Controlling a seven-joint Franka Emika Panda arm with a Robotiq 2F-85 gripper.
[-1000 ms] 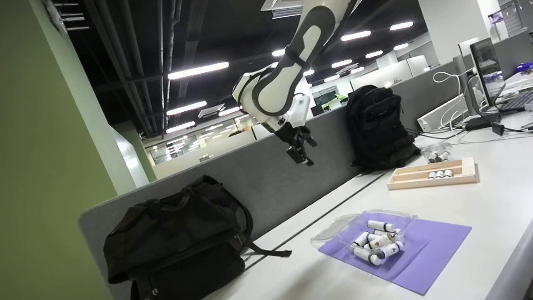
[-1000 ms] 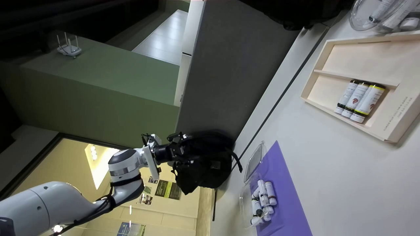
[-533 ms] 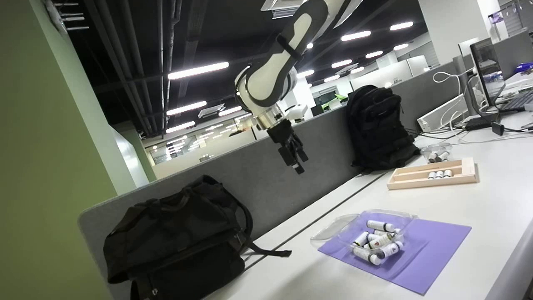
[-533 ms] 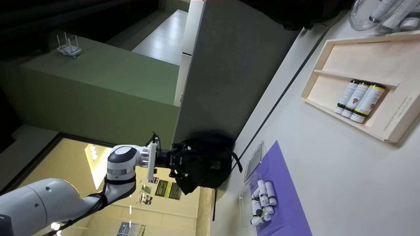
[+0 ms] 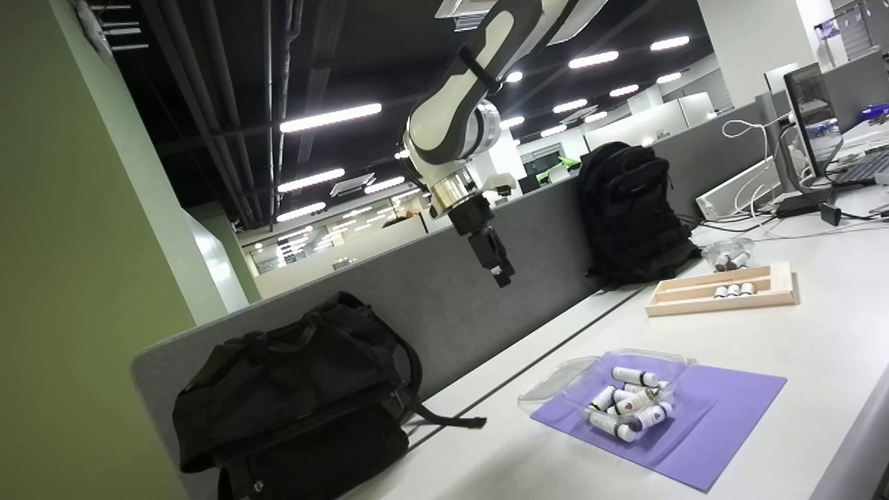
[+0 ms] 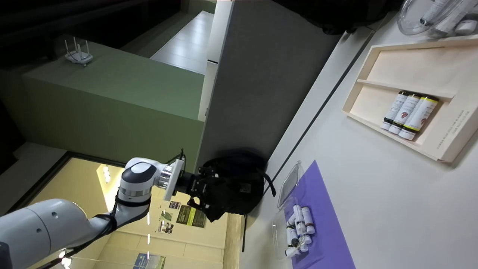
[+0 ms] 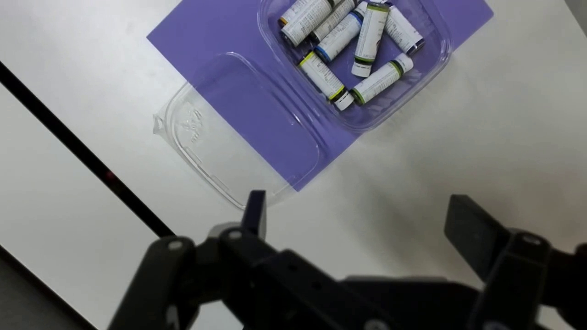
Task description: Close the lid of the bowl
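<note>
The bowl is a clear plastic container (image 7: 409, 91) holding several small white-labelled bottles, on the purple mat (image 7: 215, 32). It also shows in both exterior views (image 5: 677, 376) (image 6: 279, 233). The lid (image 7: 224, 137) is a thin clear cover, folded open beside the bowl, partly on the mat and partly on the white table. It shows in both exterior views (image 5: 559, 380) (image 6: 289, 185). My gripper (image 7: 357, 199) is open and empty, high above the table, pointing down. In the wrist view its left fingertip overlaps the lid's near corner. Both exterior views show it (image 5: 501, 276) (image 6: 210, 190), apart from the lid.
A wooden tray (image 5: 778, 281) with 3 bottles stands farther along the table, beside another clear container (image 5: 729, 255) with bottles. Black backpacks (image 5: 298, 389) (image 5: 625, 208) lean at the grey partition (image 5: 444, 312). A monitor (image 5: 812, 118) and cables are at the far end.
My gripper has turned at the wrist and now points more steeply down. It shifted sideways at about the same height. The bowl, lid and mat have not moved.
</note>
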